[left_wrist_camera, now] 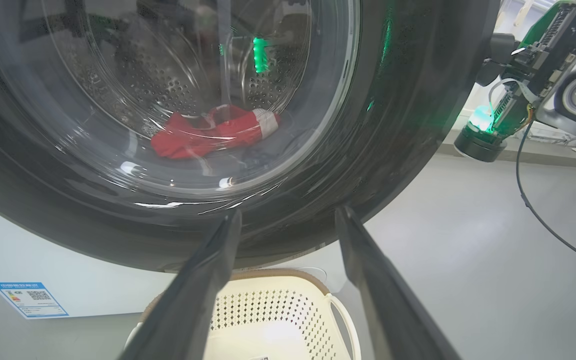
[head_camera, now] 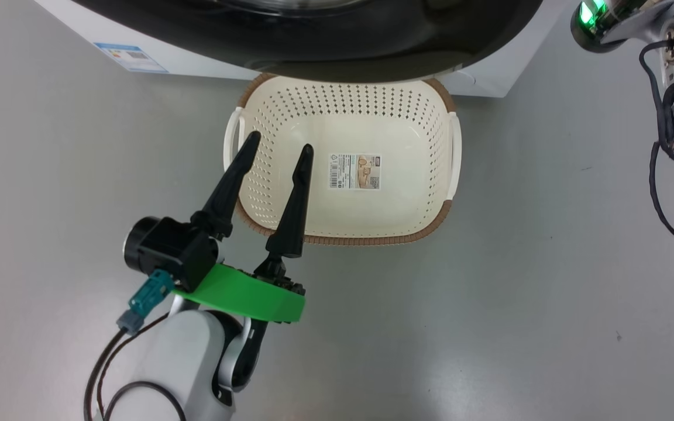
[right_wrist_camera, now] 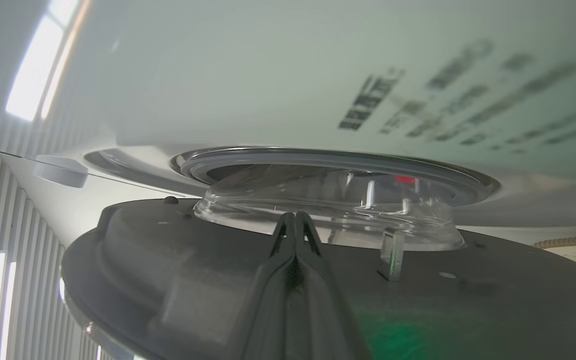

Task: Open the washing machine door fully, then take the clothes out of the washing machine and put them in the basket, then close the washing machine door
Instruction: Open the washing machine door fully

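Observation:
The washing machine door stands ajar; its glossy black rim hangs over the far end of the basket. Through the glass, red clothes with a white band lie in the steel drum. My left gripper is open and holds nothing, above the basket's left side, its fingers pointing at the door's lower rim. My right gripper is shut on nothing, its tips against the door's grey inner face beside the clear glass bowl, between the door and the white washing machine.
The basket sits on grey floor close to the machine's front, near a blue label sticker. My right arm's wrist, lit green, reaches in from the upper right with loose cables. Bare floor lies either side.

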Robot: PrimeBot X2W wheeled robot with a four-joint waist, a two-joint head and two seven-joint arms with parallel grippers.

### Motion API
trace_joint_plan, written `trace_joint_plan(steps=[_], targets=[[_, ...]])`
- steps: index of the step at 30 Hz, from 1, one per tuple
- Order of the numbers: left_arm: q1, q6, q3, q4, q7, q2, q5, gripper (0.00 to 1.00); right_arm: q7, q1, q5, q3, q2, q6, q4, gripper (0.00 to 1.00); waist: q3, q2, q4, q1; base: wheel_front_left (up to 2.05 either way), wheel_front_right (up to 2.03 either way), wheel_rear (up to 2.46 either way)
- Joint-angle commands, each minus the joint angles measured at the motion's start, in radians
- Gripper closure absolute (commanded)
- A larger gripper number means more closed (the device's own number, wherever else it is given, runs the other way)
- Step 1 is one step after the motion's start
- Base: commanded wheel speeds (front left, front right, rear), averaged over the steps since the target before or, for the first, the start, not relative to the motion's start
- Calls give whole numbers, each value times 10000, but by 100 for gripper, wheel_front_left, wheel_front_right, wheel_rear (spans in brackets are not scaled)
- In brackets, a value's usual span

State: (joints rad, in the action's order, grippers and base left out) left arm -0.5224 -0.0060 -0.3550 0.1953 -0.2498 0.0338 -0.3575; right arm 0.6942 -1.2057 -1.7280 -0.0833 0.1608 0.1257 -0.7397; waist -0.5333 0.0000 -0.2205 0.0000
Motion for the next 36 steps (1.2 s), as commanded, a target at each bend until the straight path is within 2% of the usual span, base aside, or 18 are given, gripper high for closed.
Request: trace_joint_plan(steps=[1, 19, 36], targets=[[-86, 91, 344, -196, -119, 166, 82, 0, 140, 193, -43, -182, -352, 50, 344, 100, 58, 0, 2, 0, 0, 0, 0], [176, 97, 802, 56, -120, 277, 99, 0, 604, 1361, 120, -664, -541, 50, 778, 100, 722, 0, 222, 0, 0, 0, 0], [763, 150, 1138, 521, -120, 264, -139, 0, 764, 2677, 60, -1277, -909, 50, 635, 100, 1798, 0, 708, 0, 0, 0, 0]])
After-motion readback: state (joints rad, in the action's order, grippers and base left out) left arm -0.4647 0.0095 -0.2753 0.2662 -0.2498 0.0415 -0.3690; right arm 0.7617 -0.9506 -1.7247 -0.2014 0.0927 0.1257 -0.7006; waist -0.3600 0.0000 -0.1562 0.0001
